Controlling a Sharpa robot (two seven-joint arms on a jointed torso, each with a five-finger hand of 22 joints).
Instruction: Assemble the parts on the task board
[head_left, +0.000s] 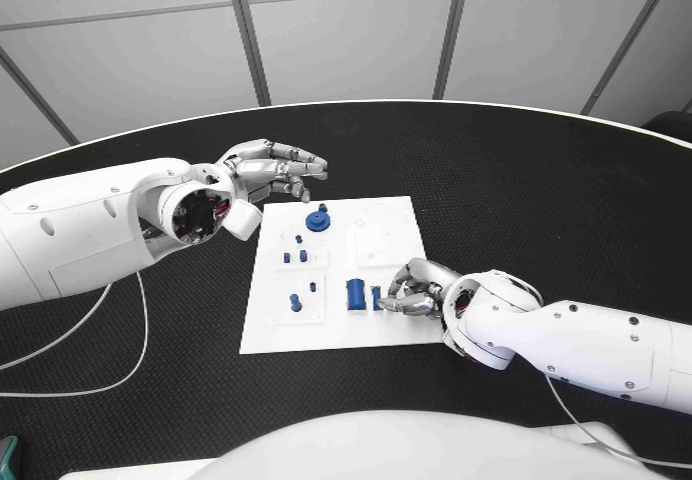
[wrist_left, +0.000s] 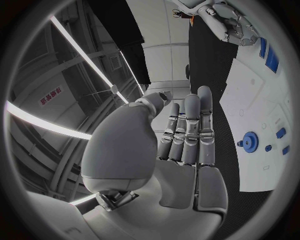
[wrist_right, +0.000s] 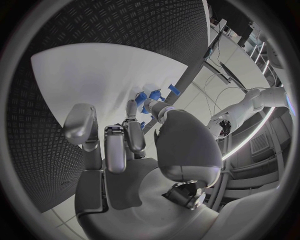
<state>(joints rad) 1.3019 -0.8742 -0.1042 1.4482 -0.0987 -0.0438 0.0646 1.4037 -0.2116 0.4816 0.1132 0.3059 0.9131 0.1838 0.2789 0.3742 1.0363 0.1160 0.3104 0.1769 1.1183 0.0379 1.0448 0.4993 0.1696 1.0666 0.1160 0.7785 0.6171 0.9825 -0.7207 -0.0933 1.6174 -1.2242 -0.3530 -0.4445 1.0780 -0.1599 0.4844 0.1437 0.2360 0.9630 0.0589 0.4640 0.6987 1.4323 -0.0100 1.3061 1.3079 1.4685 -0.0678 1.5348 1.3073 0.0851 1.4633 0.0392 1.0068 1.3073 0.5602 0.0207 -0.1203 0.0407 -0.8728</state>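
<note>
The white task board lies in the middle of the black table. A blue gear-like part stands at the board's far left, with several small blue pieces nearer. A blue cylinder lies on its side near the front. My right hand hovers over the board's near right, its fingers curled shut and holding nothing; a short blue peg sits on the board below its fingertips. My left hand hovers over the board's far left corner, fingers loose and holding nothing. The left hand has the gear beside it.
A white cable loops over the table at the near left. The table's curved far edge runs behind the board. Bare black table lies to the right of the board.
</note>
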